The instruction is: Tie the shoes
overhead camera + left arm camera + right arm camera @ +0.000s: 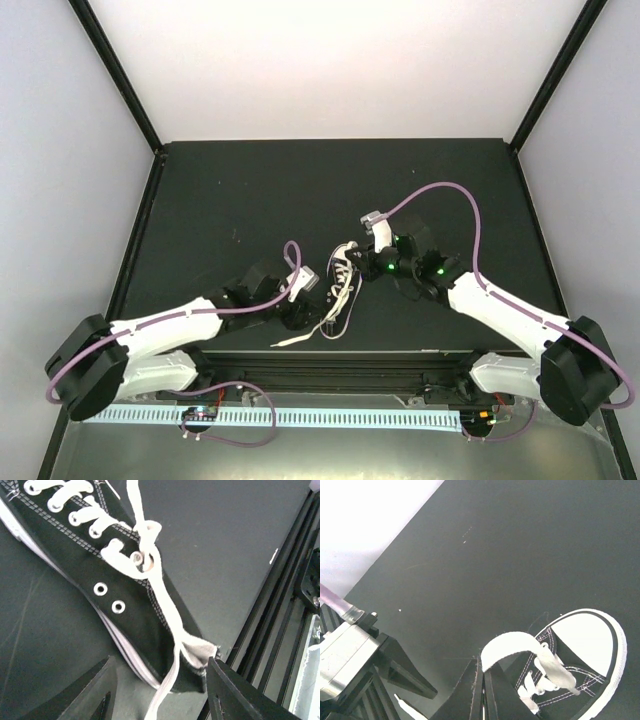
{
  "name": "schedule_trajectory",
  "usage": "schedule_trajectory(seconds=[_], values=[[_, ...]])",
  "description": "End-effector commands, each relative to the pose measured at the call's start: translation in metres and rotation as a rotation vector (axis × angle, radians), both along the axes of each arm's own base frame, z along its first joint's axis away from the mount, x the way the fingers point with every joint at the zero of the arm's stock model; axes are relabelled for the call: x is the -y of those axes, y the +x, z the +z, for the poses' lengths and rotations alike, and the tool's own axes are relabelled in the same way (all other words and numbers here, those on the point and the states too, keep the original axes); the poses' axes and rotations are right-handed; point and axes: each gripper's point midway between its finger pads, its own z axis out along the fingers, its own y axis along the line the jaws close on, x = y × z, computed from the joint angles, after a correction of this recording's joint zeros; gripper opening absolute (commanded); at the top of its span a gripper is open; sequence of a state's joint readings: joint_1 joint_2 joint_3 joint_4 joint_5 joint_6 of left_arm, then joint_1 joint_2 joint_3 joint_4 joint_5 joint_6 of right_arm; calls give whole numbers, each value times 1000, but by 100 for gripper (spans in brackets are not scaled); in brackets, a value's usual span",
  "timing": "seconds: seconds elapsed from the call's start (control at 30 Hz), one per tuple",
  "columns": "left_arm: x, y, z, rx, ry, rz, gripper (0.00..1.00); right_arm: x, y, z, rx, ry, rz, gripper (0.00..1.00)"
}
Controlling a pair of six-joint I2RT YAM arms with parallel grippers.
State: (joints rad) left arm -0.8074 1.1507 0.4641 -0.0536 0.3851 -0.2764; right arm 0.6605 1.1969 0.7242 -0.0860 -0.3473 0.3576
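Note:
The black sneaker (343, 276) with a white toe cap (586, 635) lies on the dark mat between my two grippers, toe pointing away. My right gripper (366, 266) is shut on a loop of white lace (516, 646), held up over the shoe's tongue; it also shows in the right wrist view (483, 667). My left gripper (162, 682) is open with its jaws to the left of the shoe's heel (192, 652), and a white lace (167, 677) hangs down between them. In the top view the left gripper (303, 312) sits just left of the shoe. A loose lace end (291, 340) lies on the mat.
The black mat (230, 210) ends in a metal rail (280, 630) along the near edge, right behind the heel. White walls enclose the back and sides. The left arm's wrist camera (342, 652) is close to my right gripper.

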Motion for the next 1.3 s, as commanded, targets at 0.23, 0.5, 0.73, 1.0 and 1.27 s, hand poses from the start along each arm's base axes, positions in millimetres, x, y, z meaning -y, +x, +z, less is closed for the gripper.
schedule_trajectory(seconds=[0.23,0.5,0.73,1.0,1.27], values=[[-9,-25,-23,-21,94,3,45,0,8,10,32,33,-33,2],[-6,-16,-36,7,153,21,38,0,7,11,29,37,-33,2],[7,-11,-34,9,134,8,35,0,6,10,24,36,-31,2],[18,-11,-36,1,109,-15,36,2,4,7,15,39,-36,2],[6,7,-38,26,161,108,2,29,6,5,-3,7,-187,2]])
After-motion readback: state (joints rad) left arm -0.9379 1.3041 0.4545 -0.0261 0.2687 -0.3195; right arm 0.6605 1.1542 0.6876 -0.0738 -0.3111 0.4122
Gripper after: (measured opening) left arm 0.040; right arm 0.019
